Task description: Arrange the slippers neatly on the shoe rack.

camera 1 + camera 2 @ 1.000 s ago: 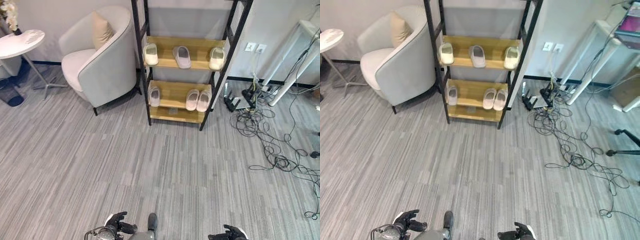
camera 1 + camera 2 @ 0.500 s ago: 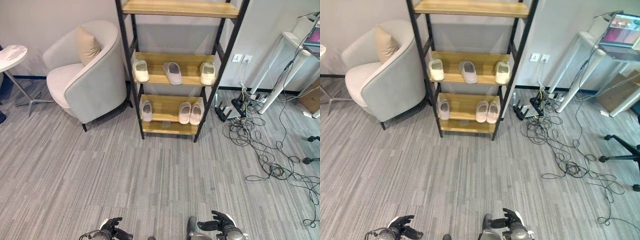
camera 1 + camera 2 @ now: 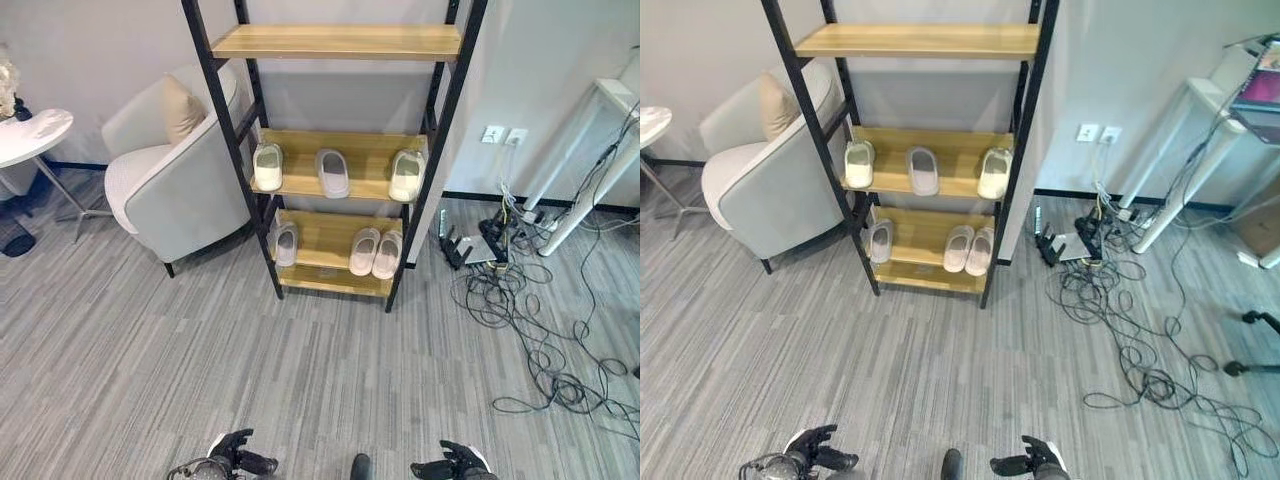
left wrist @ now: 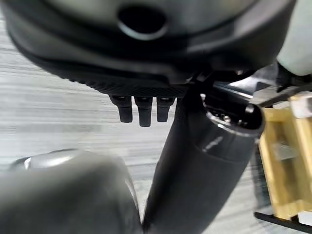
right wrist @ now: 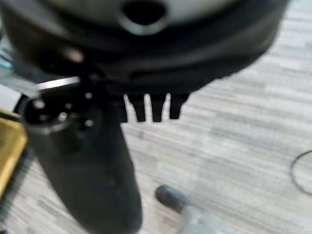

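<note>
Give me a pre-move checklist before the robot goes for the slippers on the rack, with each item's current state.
1. Left hand free: ok, fingers relaxed, holding nothing.
2. Right hand free: ok, open, holding nothing.
3. Slippers on the shoe rack: ok, three on the middle shelf, three on the bottom shelf.
4. Neatly paired: not ok. The bottom-left slipper sits apart from the right-hand pair; the middle-shelf ones are spread out.
5. Top shelf free: ok, bare.
6. Hands near the rack: not ok, both low and far back.
7. Path hazards: cables lie right of the rack.
</note>
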Available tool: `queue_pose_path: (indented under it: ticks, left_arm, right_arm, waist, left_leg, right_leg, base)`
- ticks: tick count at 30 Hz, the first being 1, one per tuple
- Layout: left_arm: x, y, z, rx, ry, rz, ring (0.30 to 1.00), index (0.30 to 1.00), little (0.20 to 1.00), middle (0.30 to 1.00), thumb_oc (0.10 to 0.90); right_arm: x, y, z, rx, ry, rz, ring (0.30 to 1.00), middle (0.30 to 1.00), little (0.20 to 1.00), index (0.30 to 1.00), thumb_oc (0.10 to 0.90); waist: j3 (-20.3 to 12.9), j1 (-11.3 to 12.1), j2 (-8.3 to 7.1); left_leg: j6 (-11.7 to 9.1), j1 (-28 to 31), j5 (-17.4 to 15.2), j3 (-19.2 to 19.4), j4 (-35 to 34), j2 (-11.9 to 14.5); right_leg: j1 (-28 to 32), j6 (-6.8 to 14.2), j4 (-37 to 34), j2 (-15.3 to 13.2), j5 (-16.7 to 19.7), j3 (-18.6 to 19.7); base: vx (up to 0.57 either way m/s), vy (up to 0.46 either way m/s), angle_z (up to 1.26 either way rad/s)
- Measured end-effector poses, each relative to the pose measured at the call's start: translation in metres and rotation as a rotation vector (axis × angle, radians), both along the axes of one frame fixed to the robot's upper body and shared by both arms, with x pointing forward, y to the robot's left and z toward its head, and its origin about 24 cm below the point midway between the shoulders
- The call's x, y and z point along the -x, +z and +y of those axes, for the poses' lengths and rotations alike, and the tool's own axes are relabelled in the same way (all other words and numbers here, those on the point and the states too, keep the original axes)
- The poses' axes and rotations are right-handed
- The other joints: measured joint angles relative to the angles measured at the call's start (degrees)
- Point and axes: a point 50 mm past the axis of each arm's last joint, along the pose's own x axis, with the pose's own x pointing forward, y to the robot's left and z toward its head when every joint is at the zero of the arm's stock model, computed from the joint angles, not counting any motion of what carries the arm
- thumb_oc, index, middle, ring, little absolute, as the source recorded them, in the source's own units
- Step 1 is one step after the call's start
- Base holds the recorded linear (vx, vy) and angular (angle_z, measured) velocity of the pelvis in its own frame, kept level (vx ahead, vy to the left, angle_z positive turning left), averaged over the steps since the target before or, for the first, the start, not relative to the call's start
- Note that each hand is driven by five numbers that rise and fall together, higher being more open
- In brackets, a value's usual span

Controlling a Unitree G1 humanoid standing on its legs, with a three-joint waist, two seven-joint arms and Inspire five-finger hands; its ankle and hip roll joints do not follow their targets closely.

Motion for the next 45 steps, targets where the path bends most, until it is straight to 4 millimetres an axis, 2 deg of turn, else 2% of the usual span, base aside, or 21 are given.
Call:
queue_pose_path:
  ticks: [3,5,10,11,12,13,15,17,21,23,27,28,30,33,35,36,39,41,42,43,45]
  left_arm:
    - [0.0,0.0,-0.002,0.004,-0.005,0.0,0.9,0.9,0.9,0.9,0.8]
    - [-0.001,0.0,-0.006,0.017,-0.005,-0.005,0.9,0.9,0.9,0.9,0.8]
    - [0.003,-0.002,-0.008,0.025,-0.003,0.0,0.9,0.9,0.9,0.9,0.8]
    - [0.011,-0.004,-0.003,0.012,0.003,0.03,0.9,0.9,0.9,0.9,0.8]
    - [0.008,-0.003,-0.001,0.005,0.003,0.028,0.9,0.9,0.9,0.9,0.8]
    - [0.01,-0.004,0.0,0.002,0.003,0.044,0.9,0.9,0.9,0.9,0.8]
    - [0.01,-0.003,0.003,-0.011,-0.004,0.045,0.9,0.9,0.9,0.9,0.8]
    - [0.005,0.0,0.014,-0.046,-0.024,0.034,0.9,0.9,0.9,0.9,0.8]
    - [0.006,0.001,0.019,-0.059,-0.022,0.037,0.9,0.9,0.9,0.9,0.8]
    - [0.024,-0.003,0.023,-0.068,-0.008,0.088,0.9,0.9,0.9,0.9,0.8]
    - [0.041,-0.008,0.025,-0.064,0.039,0.151,0.9,0.9,0.9,0.9,0.8]
    - [0.046,-0.009,0.025,-0.062,0.037,0.158,0.9,0.9,0.9,0.9,0.8]
    - [0.05,-0.011,0.017,-0.046,0.02,0.162,0.9,0.9,0.9,0.9,0.8]
    - [0.045,-0.012,0.008,-0.02,-0.003,0.149,0.9,0.9,0.9,0.9,0.8]
    - [0.039,-0.01,0.009,-0.019,-0.007,0.13,0.9,0.9,0.9,0.9,0.8]
    - [0.038,-0.01,0.008,-0.016,-0.007,0.122,0.9,0.9,0.9,0.9,0.8]
    - [0.007,-0.002,0.003,-0.009,-0.032,0.038,0.9,0.9,0.9,0.9,0.8]
    - [-0.002,0.0,-0.002,-0.007,-0.073,0.016,0.9,0.9,0.9,0.9,0.8]
    - [-0.005,0.001,-0.005,-0.003,-0.088,0.01,0.9,0.9,0.9,0.9,0.8]
    - [-0.004,0.0,-0.006,0.001,-0.088,0.011,0.9,0.9,0.9,0.9,0.8]
    - [0.003,-0.003,-0.011,0.016,-0.077,0.027,0.9,0.9,0.9,0.9,0.8]
  right_arm:
    - [-0.001,0.0,-0.001,0.004,0.009,-0.001,0.9,0.9,0.9,0.9,0.8]
    - [0.002,-0.001,-0.001,0.007,0.006,0.015,0.9,0.9,0.9,0.9,0.8]
    - [0.008,-0.002,-0.004,0.013,-0.002,0.035,0.9,0.9,0.9,0.9,0.8]
    - [0.014,-0.005,0.002,-0.003,-0.002,0.052,0.9,0.9,0.9,0.9,0.8]
    - [0.012,-0.005,0.004,-0.009,0.001,0.048,0.9,0.9,0.9,0.9,0.8]
    - [0.01,-0.004,0.004,-0.009,-0.002,0.039,0.9,0.9,0.9,0.9,0.8]
    - [-0.003,-0.001,0.005,-0.007,0.021,0.005,0.9,0.9,0.9,0.9,0.8]
    - [-0.012,0.002,0.011,-0.027,0.025,-0.047,0.9,0.9,0.9,0.9,0.8]
    - [-0.017,0.002,0.013,-0.03,0.042,-0.052,0.9,0.9,0.9,0.9,0.8]
    - [-0.023,0.004,0.018,-0.052,0.054,-0.07,0.9,0.9,0.9,0.9,0.8]
    - [-0.018,0.002,0.021,-0.074,0.025,-0.069,0.9,0.9,0.9,0.9,0.8]
    - [-0.012,0.0,0.022,-0.079,0.016,-0.058,0.9,0.9,0.9,0.9,0.8]
    - [-0.006,-0.002,0.021,-0.075,0.015,-0.04,0.9,0.9,0.9,0.9,0.8]
    - [-0.002,-0.002,0.015,-0.06,0.012,-0.021,0.9,0.9,0.9,0.9,0.8]
    - [-0.006,-0.001,0.014,-0.054,0.014,-0.029,0.9,0.9,0.9,0.9,0.8]
    - [-0.007,0.0,0.012,-0.05,0.017,-0.038,0.9,0.9,0.9,0.9,0.8]
    - [-0.015,0.005,0.004,-0.029,0.017,-0.061,0.9,0.9,0.9,0.9,0.8]
    - [-0.012,0.004,0.004,-0.028,0.019,-0.049,0.9,0.9,0.9,0.9,0.8]
    - [-0.007,0.002,0.003,-0.021,0.009,-0.032,0.9,0.9,0.9,0.9,0.8]
    - [-0.005,0.002,0.001,-0.014,0.003,-0.022,0.9,0.9,0.9,0.9,0.8]
    - [0.006,0.0,-0.004,-0.005,-0.015,0.002,0.9,0.9,0.9,0.9,0.8]
  waist:
    - [0.51,-0.04,0.25]
    - [1.37,0.19,1.56]
    - [-0.04,1.27,3.49]
    - [-1.98,1.07,2.25]
    - [-2.25,1.13,1.67]
    - [-2.59,0.92,2.87]
    - [-1.92,0.86,4.3]
    - [-1.8,0.5,2.49]
    - [-1.28,0.89,1.89]
    - [-1.01,0.92,1.42]
    - [-0.78,-1.32,1.02]
    - [-1.04,-2.05,0.6]
    - [-1.85,-2.15,0.31]
    - [-2.57,-1.9,1.47]
    - [-2.32,-1.84,0.9]
    - [-2.33,-1.82,0.96]
    - [-0.09,-0.81,-0.3]
    - [0.56,-0.88,-0.85]
    - [1.02,-1.31,-0.18]
    - [1.39,-1.47,0.5]
    - [0.82,-1.66,3.85]
  left_leg:
    - [1.24,0.66,1.85,-0.14,-12.69,-1.89]
    - [1.67,1.3,7.71,-0.19,-26.17,-3.36]
    - [3.82,1.75,11.88,0.14,-25.12,-3.0]
    - [9.45,4.18,12.84,1.38,-26.14,-5.3]
    - [11.56,5.63,11.98,2.05,-27.12,-6.62]
    - [13.35,8.76,10.67,2.06,-28.79,-6.84]
    - [14.19,9.94,9.75,1.83,-28.72,-6.25]
    - [15.28,12.2,7.94,0.26,-28.87,-8.5]
    - [14.06,15.96,5.64,-1.26,-29.22,-8.99]
    - [14.14,18.46,3.95,-1.46,-29.89,-8.99]
    - [12.75,21.9,0.4,-4.65,-30.43,-8.2]
    - [12.71,24.04,-0.25,-5.95,-31.31,-8.16]
    - [10.61,26.61,-2.72,-7.79,-30.5,-7.07]
    - [8.3,25.07,-3.69,-7.31,-24.97,-5.69]
    - [3.71,17.9,-6.86,-5.3,-10.33,-6.72]
    - [3.58,16.3,-7.06,-4.37,-7.35,-6.6]
    - [2.79,6.28,-6.17,-0.82,-0.79,-2.98]
    - [3.45,4.53,-3.02,-0.03,-15.86,-1.22]
    - [2.27,4.41,2.57,-1.06,-27.21,-1.07]
    - [1.75,4.58,4.9,-1.55,-30.74,-1.07]
    - [4.15,7.0,8.18,-1.34,-30.99,-1.53]
  right_leg:
    - [0.69,0.39,0.0,0.18,-0.46,-0.37]
    - [2.65,0.97,0.01,1.89,-2.25,-0.77]
    - [8.21,2.71,0.17,3.27,-6.78,1.1]
    - [9.61,5.03,0.49,1.1,-8.08,2.39]
    - [9.31,6.89,2.83,-0.48,-8.94,2.61]
    - [4.61,9.01,16.38,-1.96,-12.16,2.86]
    - [-7.9,11.39,41.94,-4.16,-12.0,4.07]
    - [-14.83,13.42,49.13,-7.01,-13.95,5.62]
    - [-15.53,11.96,36.16,-5.31,-14.75,5.19]
    - [-16.78,8.3,25.48,-3.46,-11.41,4.13]
    - [-16.74,9.35,8.55,-0.27,-2.73,4.8]
    - [-15.66,8.31,7.39,-0.5,-2.02,4.86]
    - [-13.32,5.18,7.45,0.06,5.34,5.18]
    - [-8.98,3.22,2.44,1.42,6.75,3.17]
    - [-6.63,1.11,0.45,0.9,7.22,2.69]
    - [-5.97,0.62,0.47,0.91,6.55,2.73]
    - [-1.91,-1.32,-0.01,0.94,2.46,3.22]
    - [-0.84,-0.11,-0.02,0.65,0.97,3.01]
    - [-0.15,0.97,-0.03,0.74,0.25,3.02]
    - [0.41,1.48,-0.03,0.92,-0.12,2.93]
    - [2.65,3.29,-0.01,1.29,-1.05,5.56]
  base:
    - [0.34,0.04,-0.01]
    - [0.25,0.048,0.01]
    - [0.32,0.139,-0.24]
    - [0.29,0.219,-0.42]
    - [0.31,0.35,-0.23]
    - [0.21,0.282,-0.23]
    - [0.21,0.189,-0.03]
    - [0.28,0.058,0.45]
    - [0.28,-0.04,0.32]
    - [0.37,-0.075,0.02]
    - [0.24,-0.062,0.31]
    - [0.2,-0.079,0.75]
    - [0.2,-0.101,0.63]
    - [0.05,-0.052,0.46]
    - [0.0,-0.042,0.24]
    - [0.03,-0.084,0.16]
    - [0.09,-0.01,-0.06]
    - [0.14,0.106,0.04]
    - [0.13,0.166,0.11]
    - [0.12,0.181,-0.26]
    - [0.08,0.159,-0.61]
